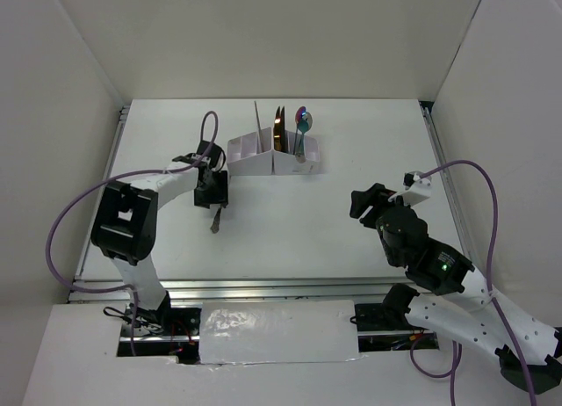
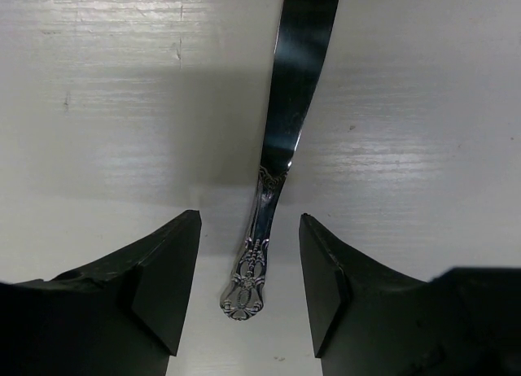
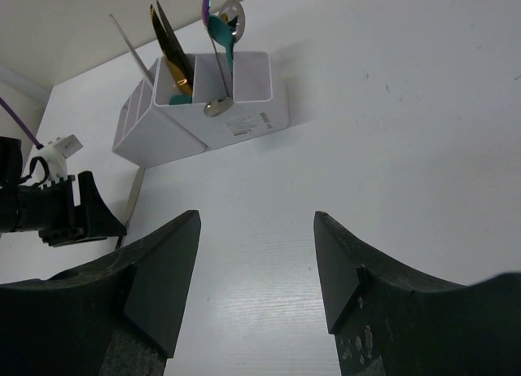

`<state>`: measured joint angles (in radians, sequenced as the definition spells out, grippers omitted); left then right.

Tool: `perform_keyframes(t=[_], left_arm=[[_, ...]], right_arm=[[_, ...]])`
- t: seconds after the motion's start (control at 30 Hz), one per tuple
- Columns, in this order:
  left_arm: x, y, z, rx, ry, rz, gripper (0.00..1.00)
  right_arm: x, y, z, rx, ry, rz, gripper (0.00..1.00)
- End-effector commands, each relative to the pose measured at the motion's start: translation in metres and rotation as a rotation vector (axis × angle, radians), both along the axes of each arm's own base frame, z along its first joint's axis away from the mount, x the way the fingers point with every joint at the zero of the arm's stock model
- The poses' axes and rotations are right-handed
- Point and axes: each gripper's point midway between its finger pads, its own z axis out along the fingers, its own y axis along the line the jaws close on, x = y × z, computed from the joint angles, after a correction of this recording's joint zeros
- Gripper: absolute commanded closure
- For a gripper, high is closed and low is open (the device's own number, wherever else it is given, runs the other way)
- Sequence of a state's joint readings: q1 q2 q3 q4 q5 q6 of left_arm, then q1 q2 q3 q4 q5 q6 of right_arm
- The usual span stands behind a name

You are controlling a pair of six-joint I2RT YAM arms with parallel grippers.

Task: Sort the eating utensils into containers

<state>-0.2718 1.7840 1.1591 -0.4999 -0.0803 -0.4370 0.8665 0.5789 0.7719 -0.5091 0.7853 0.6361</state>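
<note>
A silver knife [image 2: 281,140] with an ornate handle lies flat on the white table; its handle end [image 1: 214,221] points toward the near edge. My left gripper [image 2: 249,229] is open and straddles that handle, with neither finger touching it. The white organizer box [image 1: 272,160] stands behind it, holding a gold-handled piece [image 1: 278,130] and an iridescent spoon [image 1: 302,121]. The right wrist view shows the box [image 3: 244,120] with a teal spoon [image 3: 222,32] and a thin silver stick [image 3: 130,44] in it as well. My right gripper [image 3: 256,221] is open and empty over bare table, to the right of the box.
White walls enclose the table on the left, back and right. A metal rail [image 1: 263,287] runs along the near edge. Purple cables [image 1: 66,221] loop off both arms. The left arm's black gripper [image 3: 57,209] shows at the left of the right wrist view.
</note>
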Motion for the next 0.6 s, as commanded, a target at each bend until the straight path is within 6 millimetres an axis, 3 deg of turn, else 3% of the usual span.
perform_keyframes(t=[0.0, 0.3, 0.57], left_arm=[[0.008, -0.005, -0.002, -0.006, 0.012, -0.034, 0.37], [0.002, 0.01, -0.019, 0.084, 0.084, 0.025, 0.47], [-0.007, 0.025, -0.019, 0.154, 0.118, 0.057, 0.6]], right_arm=[[0.002, 0.003, 0.009, 0.038, -0.035, -0.005, 0.34], [0.002, 0.002, 0.009, 0.039, -0.035, -0.01, 0.34], [0.003, 0.005, 0.009, 0.042, -0.036, -0.005, 0.34]])
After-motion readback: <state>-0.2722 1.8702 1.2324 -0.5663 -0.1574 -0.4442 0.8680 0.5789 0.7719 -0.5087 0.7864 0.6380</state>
